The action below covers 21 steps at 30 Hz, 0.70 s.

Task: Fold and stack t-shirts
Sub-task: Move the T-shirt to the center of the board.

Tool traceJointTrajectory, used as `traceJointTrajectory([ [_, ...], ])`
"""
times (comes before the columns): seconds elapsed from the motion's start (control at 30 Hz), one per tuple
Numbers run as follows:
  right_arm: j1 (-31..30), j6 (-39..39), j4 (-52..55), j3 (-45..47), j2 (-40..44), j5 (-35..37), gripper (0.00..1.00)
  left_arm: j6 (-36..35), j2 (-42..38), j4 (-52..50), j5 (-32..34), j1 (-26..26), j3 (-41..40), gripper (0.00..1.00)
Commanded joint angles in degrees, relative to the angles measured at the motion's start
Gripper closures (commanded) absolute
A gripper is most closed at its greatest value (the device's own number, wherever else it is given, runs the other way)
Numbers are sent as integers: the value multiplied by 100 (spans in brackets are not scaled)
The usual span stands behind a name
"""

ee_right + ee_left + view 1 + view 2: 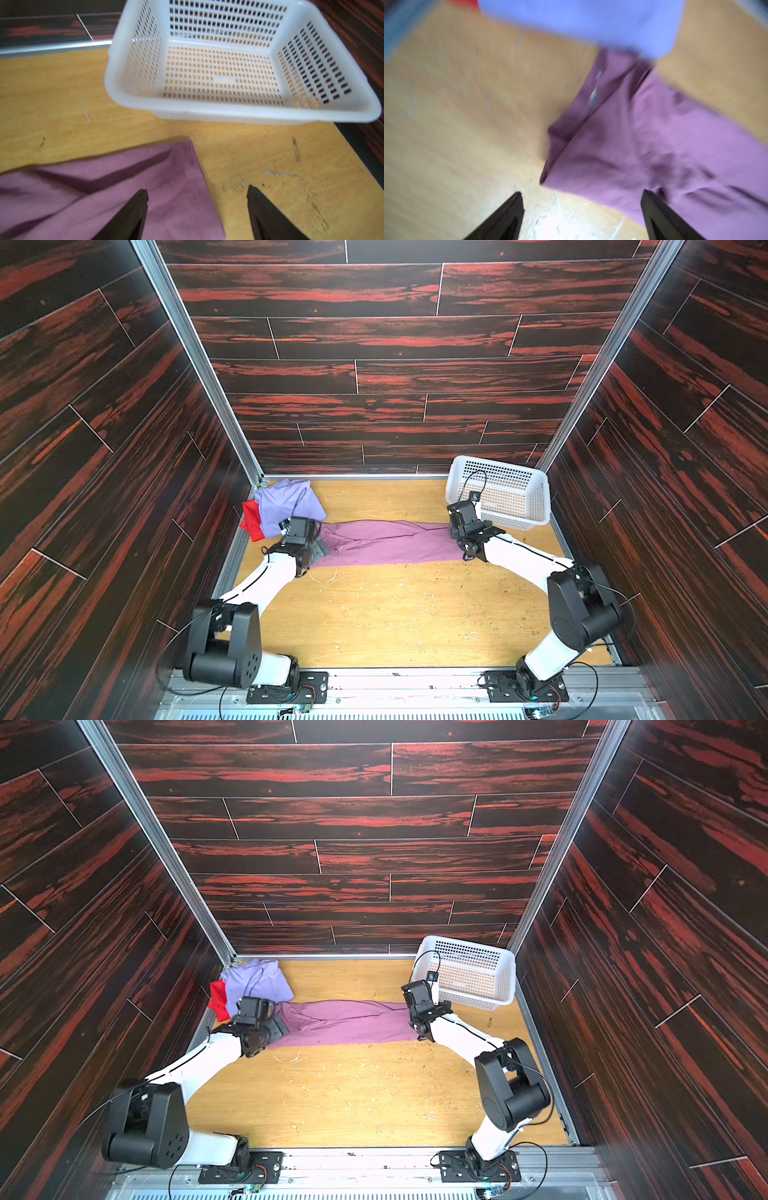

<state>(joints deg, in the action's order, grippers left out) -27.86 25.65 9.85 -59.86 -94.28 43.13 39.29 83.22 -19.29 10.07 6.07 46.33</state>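
Left wrist view blurred; red shirt (251, 521) mostly hidden under lavender shirt (286, 501).

The light wooden tabletop (395, 614) is scuffed with pale scratches. A pink-mauve shirt (386, 541) lies stretched in a band across its far half. A lavender shirt (286, 502) sits heaped over a red shirt (251, 522) in the far left corner; a white basket (511, 524) stands in the far right corner.

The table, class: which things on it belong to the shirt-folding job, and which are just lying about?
Belong to the job:
pink shirt
lavender shirt
red shirt

Just lying about:
white basket
small scraps on the table
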Motion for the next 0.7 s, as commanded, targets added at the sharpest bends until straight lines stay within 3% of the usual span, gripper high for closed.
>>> traceJointTrajectory([
  [0.0, 6, 291, 513, 417, 255, -207, 22, 311, 277, 201, -201, -18, -30, 9],
  [0.3, 4, 490, 642, 1049, 722, -263, 23, 218, 1221, 540, -196, -40, 297, 21],
  [0.4, 2, 494, 629, 1133, 695, -222, 23, 186, 1404, 622, -330, -45, 357, 31],
  [0.5, 8, 409, 421, 1194, 532, -212, 23, 196, 1460, 737, -438, -62, 316, 51],
  [0.67, 34, 371, 96, 1095, -12, -308, 24, 158, 1350, 731, -521, -103, 214, 59],
])
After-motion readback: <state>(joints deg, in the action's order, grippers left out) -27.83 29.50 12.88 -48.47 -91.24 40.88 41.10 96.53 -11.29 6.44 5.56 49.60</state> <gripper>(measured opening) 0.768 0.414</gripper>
